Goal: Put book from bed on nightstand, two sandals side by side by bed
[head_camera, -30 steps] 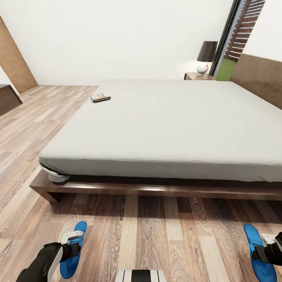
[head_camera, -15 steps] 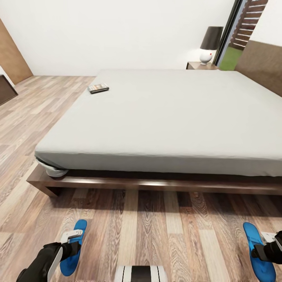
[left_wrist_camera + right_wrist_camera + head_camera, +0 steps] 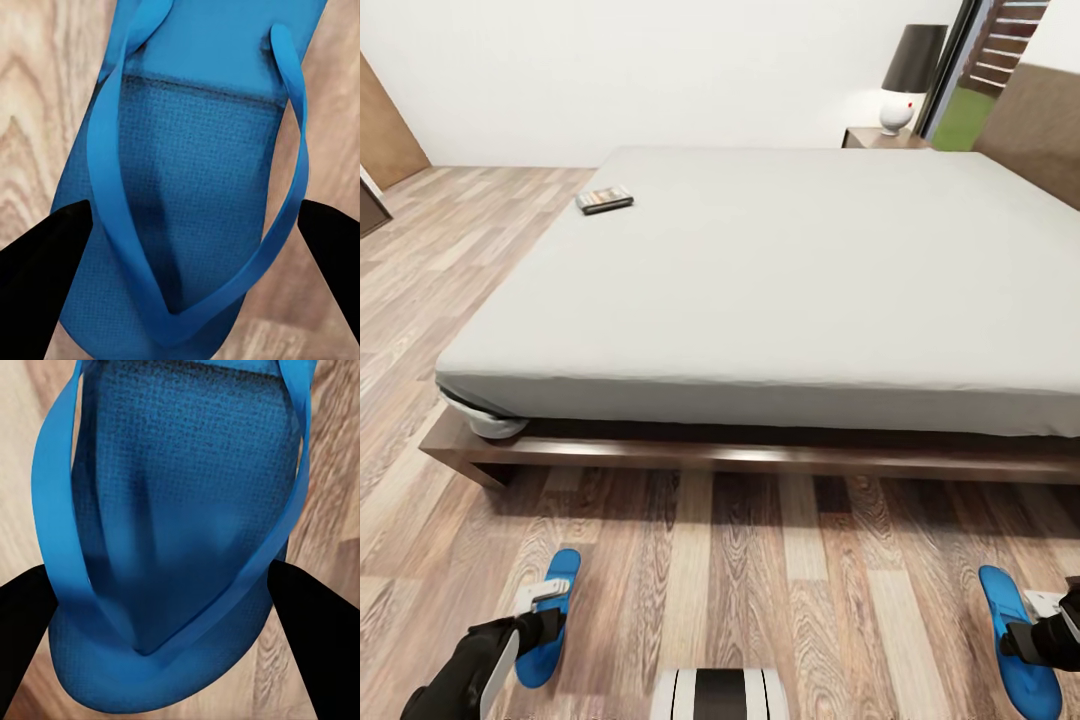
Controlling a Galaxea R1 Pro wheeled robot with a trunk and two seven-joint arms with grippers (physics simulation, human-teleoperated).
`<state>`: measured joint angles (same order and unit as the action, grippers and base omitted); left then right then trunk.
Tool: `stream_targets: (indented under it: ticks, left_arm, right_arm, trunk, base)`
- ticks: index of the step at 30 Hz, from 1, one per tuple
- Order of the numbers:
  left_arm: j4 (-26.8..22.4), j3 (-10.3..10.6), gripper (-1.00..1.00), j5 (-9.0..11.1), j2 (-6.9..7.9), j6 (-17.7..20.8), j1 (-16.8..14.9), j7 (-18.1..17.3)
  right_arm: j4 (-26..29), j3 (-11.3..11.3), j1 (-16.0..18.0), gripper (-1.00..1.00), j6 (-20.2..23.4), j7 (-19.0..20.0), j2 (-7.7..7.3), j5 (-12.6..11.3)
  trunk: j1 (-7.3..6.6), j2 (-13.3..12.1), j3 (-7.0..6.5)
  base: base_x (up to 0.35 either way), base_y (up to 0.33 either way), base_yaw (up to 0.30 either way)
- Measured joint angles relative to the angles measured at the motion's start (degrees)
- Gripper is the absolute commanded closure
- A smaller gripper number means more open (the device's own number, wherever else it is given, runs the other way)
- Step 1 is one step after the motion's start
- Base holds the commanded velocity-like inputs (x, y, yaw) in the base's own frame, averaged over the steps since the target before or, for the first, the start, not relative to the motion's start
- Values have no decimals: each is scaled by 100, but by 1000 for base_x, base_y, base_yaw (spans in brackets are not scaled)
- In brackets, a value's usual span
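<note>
The book (image 3: 605,200) lies on the bed (image 3: 780,290), near the mattress's far left corner. A nightstand (image 3: 882,137) stands beyond the bed's far side, by the headboard. In the head view my left gripper (image 3: 543,628) is low at the left, shut on a blue sandal (image 3: 556,600) held over the plank floor. My right gripper (image 3: 1030,640) at the right edge is shut on the other sandal (image 3: 1010,625). In the wrist views each sandal (image 3: 195,187) (image 3: 180,532) spans between the black fingers (image 3: 45,255) (image 3: 307,615), strap side up.
A dark-shaded lamp (image 3: 912,70) on a white base sits on the nightstand, beside a tall window (image 3: 985,70). The bed's dark wooden frame (image 3: 710,455) runs across in front of me. Wood floor lies between it and my base (image 3: 715,695). A brown door (image 3: 385,130) is far left.
The whole view has shifted: the bed sits a little nearer and the far wall higher, so the camera moved. Both grippers keep hold of their sandals in the same spots.
</note>
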<state>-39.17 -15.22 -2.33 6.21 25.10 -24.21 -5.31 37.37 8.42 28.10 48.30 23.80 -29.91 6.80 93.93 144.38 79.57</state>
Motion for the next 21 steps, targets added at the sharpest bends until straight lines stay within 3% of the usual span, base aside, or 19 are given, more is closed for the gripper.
stream_targets:
  ticks: [6, 10, 18, 21]
  left_arm:
    - [16, 1, 100, 3, 5, -437, 2, 2]
    - [23, -7, 100, 2, 14, -533, 5, 4]
    - [21, -8, 100, 9, 16, -554, 5, 2]
    - [18, -9, 100, 11, 16, -551, 6, 2]
  right_arm:
    - [0, 0, 2, 100, -4, 1, 5, -1]
    - [0, -1, 3, 100, -5, -7, 4, -1]
    - [0, -8, 1, 100, -6, -13, 9, -2]
    - [-3, -5, 3, 100, -11, -14, 8, 2]
  trunk:
    - [15, 8, 133]
    - [26, 13, 222]
    - [25, 14, 222]
    - [25, 14, 222]
  base:
    - [0, 0, 0]
    - [0, 0, 0]
    - [0, 6, 0]
    - [0, 199, 0]
